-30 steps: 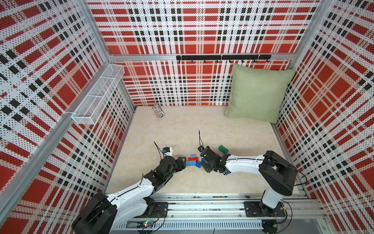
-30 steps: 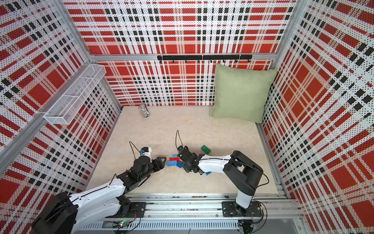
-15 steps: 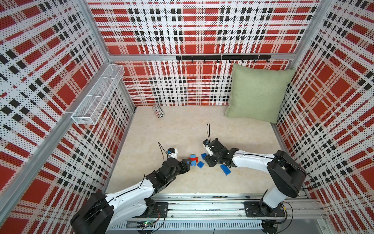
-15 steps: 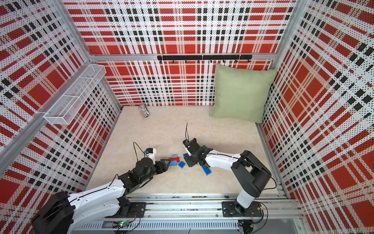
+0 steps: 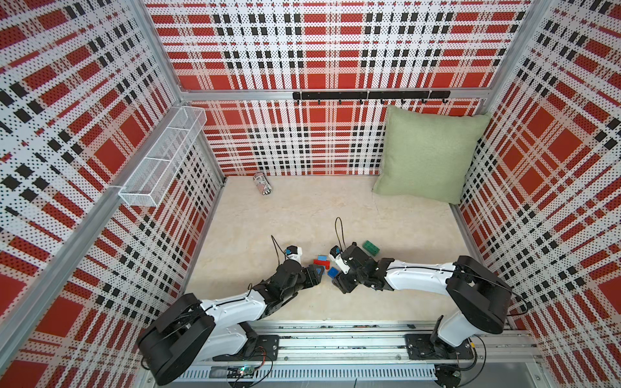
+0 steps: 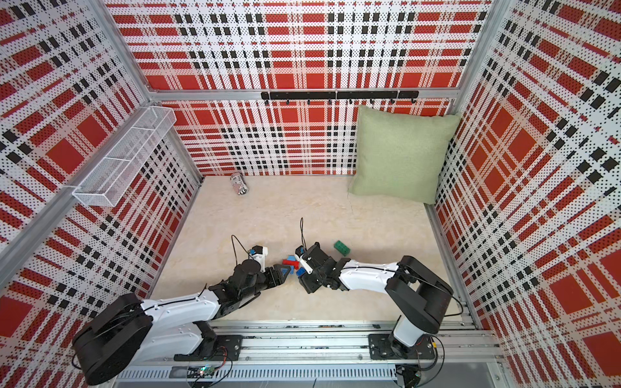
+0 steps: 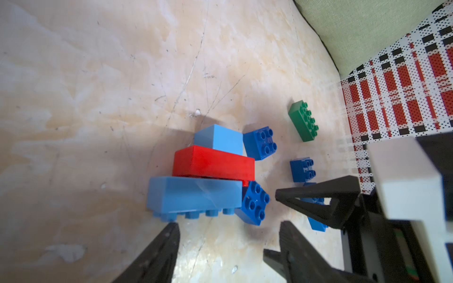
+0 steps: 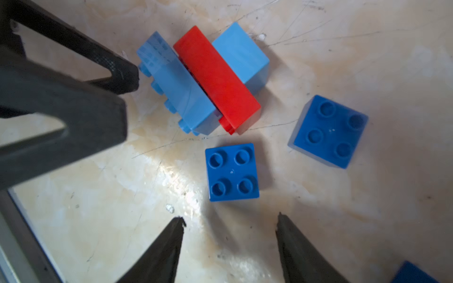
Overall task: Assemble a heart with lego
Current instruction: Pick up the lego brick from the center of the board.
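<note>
The left gripper (image 7: 228,227) has its black jaws spread, and nothing is between them. One tip stands very close to the studs of the started heart (image 7: 210,169), but I cannot tell if it touches. The started heart is a joined cluster of one long red plastic brick between two light blue ones. It lies on its side on the beige marbled tabletop (image 7: 98,98), near the front and in the middle, between the two arms in both top views.

The right gripper (image 8: 230,219) is also spread and holds nothing. A small dark blue square studded brick (image 8: 231,171) lies studs up just ahead of its tips, not touching them. A second dark blue square brick (image 8: 328,132) lies near, apart from it and from the cluster. A long green studded brick (image 5: 371,248) lies to the right and a little farther, apart from the cluster.
</note>
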`<state>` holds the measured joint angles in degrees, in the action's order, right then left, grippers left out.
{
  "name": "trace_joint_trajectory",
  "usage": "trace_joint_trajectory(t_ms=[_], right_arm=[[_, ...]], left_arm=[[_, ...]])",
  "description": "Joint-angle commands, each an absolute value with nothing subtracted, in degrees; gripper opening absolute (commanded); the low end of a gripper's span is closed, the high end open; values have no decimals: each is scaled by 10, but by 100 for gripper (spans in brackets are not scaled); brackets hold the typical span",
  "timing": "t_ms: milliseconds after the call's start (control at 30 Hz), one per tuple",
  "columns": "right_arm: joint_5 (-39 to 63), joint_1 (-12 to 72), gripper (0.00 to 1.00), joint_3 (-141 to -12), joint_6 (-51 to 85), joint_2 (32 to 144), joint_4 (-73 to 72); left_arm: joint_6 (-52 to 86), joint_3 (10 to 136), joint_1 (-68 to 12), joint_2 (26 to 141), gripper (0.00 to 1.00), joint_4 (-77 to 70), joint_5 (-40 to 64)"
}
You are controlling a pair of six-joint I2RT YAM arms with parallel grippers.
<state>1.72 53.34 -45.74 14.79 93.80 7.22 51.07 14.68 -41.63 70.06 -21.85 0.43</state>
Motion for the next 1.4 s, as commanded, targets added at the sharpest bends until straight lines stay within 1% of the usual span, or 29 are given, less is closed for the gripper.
trace_joint_trajectory(t_ms=[0, 100, 233, 333, 433, 533, 700, 867, 933, 1133, 1267, 1367], right_arm=[[-21, 540, 64, -475, 142, 965, 47], [-27, 541, 63, -489, 133, 984, 46], [-45, 542, 56, -496, 119, 1000, 41], [-52, 543, 49, -497, 108, 1001, 45], [-67, 551, 41, -497, 95, 992, 55], [-82, 555, 36, -489, 87, 978, 50], [-114, 568, 35, -462, 64, 922, 24], [-195, 614, 34, -424, 9, 851, -10], [-202, 622, 34, -414, -1, 825, -21], [-208, 633, 34, -369, -12, 730, -56], [-215, 634, 33, -364, -29, 705, -47], [-221, 636, 34, -370, -35, 701, -40]], left_arm=[[496, 164, -400, 720, 69, -258, 21], [482, 175, -383, 738, 68, -259, 36], [458, 183, -362, 759, 68, -261, 39], [451, 184, -345, 769, 68, -262, 59], [451, 172, -341, 754, 67, -261, 60], [455, 160, -342, 727, 67, -258, 68], [448, 145, -345, 652, 69, -239, 95], [415, 146, -324, 592, 70, -232, 155], [402, 154, -325, 590, 70, -239, 185], [423, 151, -348, 611, 70, -303, 217], [422, 171, -383, 635, 70, -324, 235], [426, 177, -393, 642, 70, -349, 243]])
